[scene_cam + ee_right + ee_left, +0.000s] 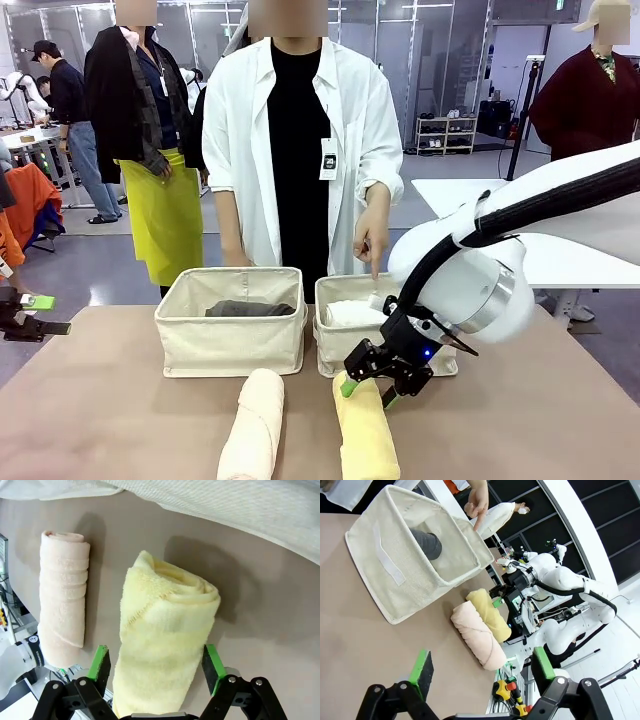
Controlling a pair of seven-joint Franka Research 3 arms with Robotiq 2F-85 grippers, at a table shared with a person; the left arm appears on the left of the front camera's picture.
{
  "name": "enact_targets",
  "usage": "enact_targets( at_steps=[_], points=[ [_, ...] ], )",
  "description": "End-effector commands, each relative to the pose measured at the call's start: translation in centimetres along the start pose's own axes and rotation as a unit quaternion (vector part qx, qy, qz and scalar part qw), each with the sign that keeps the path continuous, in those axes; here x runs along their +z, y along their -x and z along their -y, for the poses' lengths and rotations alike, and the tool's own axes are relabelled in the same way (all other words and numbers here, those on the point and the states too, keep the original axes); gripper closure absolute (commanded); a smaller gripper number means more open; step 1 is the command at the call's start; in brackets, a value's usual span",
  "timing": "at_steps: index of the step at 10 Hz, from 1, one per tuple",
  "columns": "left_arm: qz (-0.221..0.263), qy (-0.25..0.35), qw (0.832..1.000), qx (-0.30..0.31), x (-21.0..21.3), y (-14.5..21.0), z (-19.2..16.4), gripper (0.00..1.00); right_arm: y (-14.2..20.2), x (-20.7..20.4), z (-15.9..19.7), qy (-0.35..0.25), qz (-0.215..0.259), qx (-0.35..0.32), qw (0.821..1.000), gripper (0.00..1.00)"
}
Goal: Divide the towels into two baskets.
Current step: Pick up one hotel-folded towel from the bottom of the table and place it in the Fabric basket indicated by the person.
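Terry rolls nearest, we counted two: one pale pink towel (pixel 253 425) and one yellow towel (pixel 367 442), straddled by the open right gripper (pixel 367 392); the left gripper (pixel 48 314) gaped empty. Beyond, two beige canvas baskets (pixel 230 345) held one dark grey towel (pixel 248 309) and one white towel (pixel 352 314).
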State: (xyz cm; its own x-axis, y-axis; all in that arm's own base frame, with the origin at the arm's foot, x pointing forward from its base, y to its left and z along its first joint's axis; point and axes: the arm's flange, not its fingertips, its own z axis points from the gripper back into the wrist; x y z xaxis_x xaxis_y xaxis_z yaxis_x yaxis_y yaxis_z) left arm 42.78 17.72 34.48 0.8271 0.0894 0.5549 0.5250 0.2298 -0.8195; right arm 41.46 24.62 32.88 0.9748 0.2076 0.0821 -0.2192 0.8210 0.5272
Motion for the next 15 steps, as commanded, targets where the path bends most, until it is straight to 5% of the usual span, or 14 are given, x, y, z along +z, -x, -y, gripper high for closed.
enact_targets(
  at_steps=[1, 6, 9, 13, 15],
  points=[
    [0.002, -0.003, 1.000, 0.001, 0.0, 0.2, 0.5, 0.00, -0.5, -1.4, -1.5, 0.027, -0.008, -0.008, 1.000, 0.07],
    [0.002, -0.003, 1.000, 0.001, 0.0, 0.2, 0.5, 0.00, -0.7, -4.1, -2.2, 0.034, -0.052, 0.022, 0.998, 0.07],
    [0.002, -0.003, 1.000, 0.001, 0.0, 0.2, 0.5, 0.00, -0.4, -4.7, -2.3, 0.036, -0.077, 0.033, 0.996, 0.40],
    [0.002, -0.003, 1.000, 0.001, 0.0, 0.2, 0.5, 0.00, 0.0, -3.5, -2.4, 0.045, -0.043, 0.019, 0.998, 0.80],
    [0.002, -0.003, 1.000, 0.001, 0.0, 0.2, 0.5, 0.00, 0.4, -1.2, -3.4, 0.072, -0.041, 0.047, 0.995, 0.80]
  ],
)
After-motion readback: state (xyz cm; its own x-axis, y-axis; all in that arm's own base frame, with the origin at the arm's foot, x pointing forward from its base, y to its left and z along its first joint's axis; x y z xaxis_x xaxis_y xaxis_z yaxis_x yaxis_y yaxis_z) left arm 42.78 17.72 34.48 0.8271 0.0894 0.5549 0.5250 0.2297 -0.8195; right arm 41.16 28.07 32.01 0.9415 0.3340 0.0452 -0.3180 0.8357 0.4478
